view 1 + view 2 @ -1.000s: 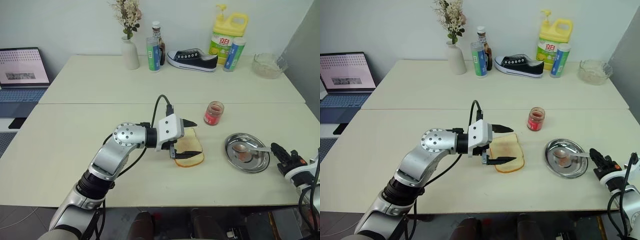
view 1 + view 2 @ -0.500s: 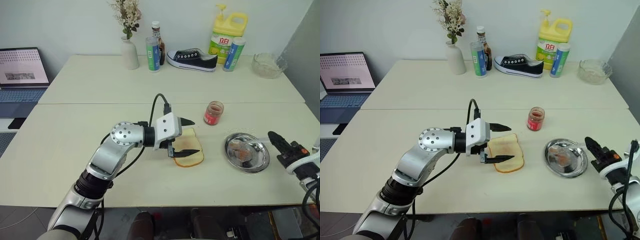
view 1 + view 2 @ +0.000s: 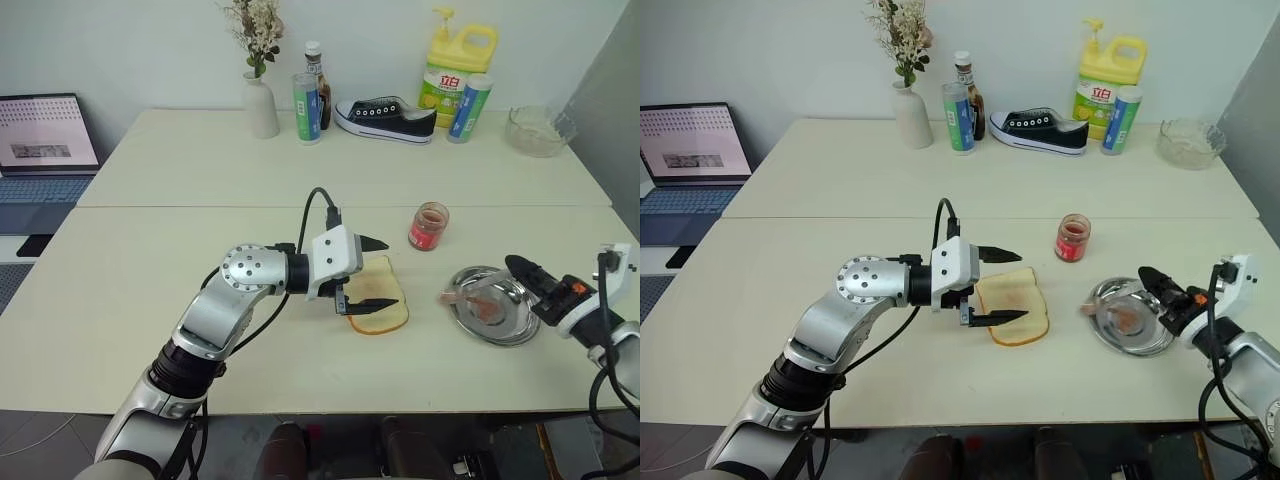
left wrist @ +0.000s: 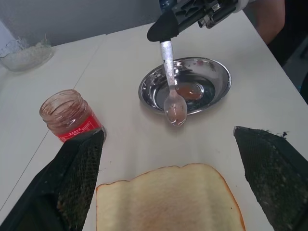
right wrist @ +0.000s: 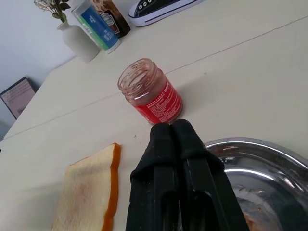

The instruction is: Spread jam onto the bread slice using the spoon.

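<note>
The bread slice (image 3: 378, 306) lies flat at the table's middle, pale with a golden crust. My left gripper (image 3: 379, 273) stands open around it, one black finger on each side, above the slice's near-left part. The jam jar (image 3: 428, 226), small clear glass with a red label, stands open behind and to the right. My right gripper (image 3: 514, 267) is shut on the handle of the silver spoon (image 4: 171, 84). The spoon's bowl, with a pinkish smear in it, hangs over the left rim of the round steel dish (image 4: 144, 91). More jam (image 4: 188, 91) lies in the dish.
Along the back stand a white vase (image 3: 261, 105), three bottles (image 3: 307, 105), a black shoe (image 3: 385, 118), a yellow detergent jug (image 3: 447, 70) and a glass bowl (image 3: 538, 130). A laptop (image 3: 40, 135) sits far left.
My right gripper has risen and moved left with the spoon, lifting its bowl out of the dish toward the dish's left rim. The left gripper has stayed in place.
</note>
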Controlling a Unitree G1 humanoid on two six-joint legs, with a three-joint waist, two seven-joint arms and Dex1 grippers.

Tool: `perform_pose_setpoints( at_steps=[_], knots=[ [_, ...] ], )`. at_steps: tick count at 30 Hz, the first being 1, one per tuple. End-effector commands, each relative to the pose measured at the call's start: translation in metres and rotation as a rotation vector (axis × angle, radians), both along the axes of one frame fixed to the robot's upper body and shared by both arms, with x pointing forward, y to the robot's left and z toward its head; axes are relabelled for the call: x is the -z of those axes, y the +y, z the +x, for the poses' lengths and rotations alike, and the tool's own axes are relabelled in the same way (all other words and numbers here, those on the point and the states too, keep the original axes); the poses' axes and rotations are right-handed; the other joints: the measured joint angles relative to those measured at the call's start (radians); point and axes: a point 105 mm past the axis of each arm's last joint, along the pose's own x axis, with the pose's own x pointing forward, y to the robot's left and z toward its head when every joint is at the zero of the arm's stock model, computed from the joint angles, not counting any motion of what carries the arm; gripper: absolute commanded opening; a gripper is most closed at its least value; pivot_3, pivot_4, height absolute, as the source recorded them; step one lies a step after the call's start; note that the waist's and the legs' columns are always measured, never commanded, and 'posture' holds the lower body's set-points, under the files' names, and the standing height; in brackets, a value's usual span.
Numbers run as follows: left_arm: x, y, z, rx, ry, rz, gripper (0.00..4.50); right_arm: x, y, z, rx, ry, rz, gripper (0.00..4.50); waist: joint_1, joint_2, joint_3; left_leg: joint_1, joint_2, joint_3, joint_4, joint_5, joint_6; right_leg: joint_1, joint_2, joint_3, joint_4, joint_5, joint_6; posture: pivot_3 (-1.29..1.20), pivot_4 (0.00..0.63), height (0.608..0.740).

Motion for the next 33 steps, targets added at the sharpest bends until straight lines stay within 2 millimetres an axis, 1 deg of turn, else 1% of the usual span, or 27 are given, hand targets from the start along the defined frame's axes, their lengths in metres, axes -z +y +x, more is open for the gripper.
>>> perform_pose_setpoints(
  at_steps=[1,5,9,10,13,15,19,21,23,26,29,33],
  knots=[
    [-0.009,0.002,0.0,-0.008,-0.043,-0.025,4.5,-0.028,-0.012,-0.001,0.03,-0.089,0.052,0.04,0.0,0.0,0.0,0.0,0.0,0.0,0.0,0.0,0.0,0.0,0.0,0.0,0.0,0.0,0.0,0.0,0.15,0.74],
    [-0.008,0.004,0.001,-0.011,-0.047,-0.024,4.5,-0.041,-0.011,-0.001,0.009,-0.117,0.113,0.04,-0.001,0.0,0.0,0.0,0.0,0.0,0.0,0.0,0.0,0.0,0.0,0.0,0.0,0.0,0.0,0.0,0.15,0.74],
    [-0.013,0.011,0.013,-0.043,-0.086,-0.016,4.5,-0.062,-0.004,0.01,-0.013,-0.165,0.071,0.04,-0.004,0.0,0.001,0.0,0.0,0.001,0.0,0.0,0.0,0.0,0.0,0.001,0.001,0.0,0.0,0.0,0.15,0.74],
    [-0.014,0.013,0.017,-0.055,-0.096,-0.019,4.5,-0.068,0.0,0.014,-0.025,-0.176,0.049,0.04,-0.003,0.0,0.001,0.001,0.0,0.001,0.0,0.0,0.0,0.0,0.0,0.001,0.001,0.0,0.0,0.0,0.15,0.74],
    [-0.022,0.02,0.032,-0.108,-0.14,-0.034,4.5,-0.095,0.016,0.03,-0.069,-0.243,-0.057,0.04,-0.005,0.0,0.001,0.001,0.0,0.001,0.0,0.0,0.0,0.0,0.0,0.001,0.001,0.0,0.0,0.0,0.15,0.74],
    [-0.025,0.022,0.038,-0.13,-0.159,-0.041,4.5,-0.107,0.022,0.038,-0.076,-0.276,-0.107,0.04,-0.003,0.0,0.001,0.0,0.0,0.001,0.0,0.0,0.0,-0.001,0.0,0.0,0.001,0.0,0.0,0.0,0.15,0.74],
    [-0.028,0.023,0.045,-0.16,-0.186,-0.057,4.5,-0.127,0.037,0.061,-0.085,-0.349,-0.247,0.04,0.0,0.0,0.001,-0.002,0.0,0.0,0.0,0.0,0.0,-0.002,0.0,-0.001,-0.001,0.001,-0.002,0.0,0.15,0.74],
    [-0.028,0.022,0.046,-0.167,-0.192,-0.063,4.5,-0.129,0.043,0.068,-0.103,-0.368,-0.32,0.04,0.0,-0.001,0.001,-0.005,0.0,0.001,0.0,0.0,0.0,-0.005,-0.001,0.0,-0.001,0.002,-0.003,0.0,0.15,0.74],
    [-0.029,0.023,0.047,-0.179,-0.198,-0.07,4.5,-0.125,0.051,0.077,-0.13,-0.383,-0.409,0.04,0.002,-0.001,0.001,-0.006,0.0,0.0,0.0,0.0,0.0,-0.007,-0.001,-0.001,0.0,0.002,-0.004,0.0,0.15,0.74],
    [-0.029,0.024,0.047,-0.193,-0.202,-0.074,4.5,-0.119,0.058,0.087,-0.159,-0.387,-0.468,0.04,0.002,-0.001,0.001,-0.006,0.0,0.0,-0.001,0.0,0.0,-0.007,-0.001,-0.001,0.0,0.002,-0.004,0.0,0.15,0.74],
    [-0.029,0.025,0.046,-0.2,-0.202,-0.076,4.5,-0.116,0.06,0.091,-0.178,-0.391,-0.498,0.04,0.002,-0.001,0.001,-0.007,0.0,0.0,-0.001,0.0,0.0,-0.008,-0.001,-0.001,0.001,0.002,-0.004,0.0,0.15,0.74],
    [-0.029,0.029,0.045,-0.22,-0.203,-0.075,4.5,-0.111,0.059,0.098,-0.18,-0.388,-0.559,0.04,0.002,-0.001,0.001,-0.006,0.0,0.0,0.0,0.0,0.0,-0.008,-0.001,-0.001,0.001,0.002,-0.004,0.0,0.15,0.74]
  ],
)
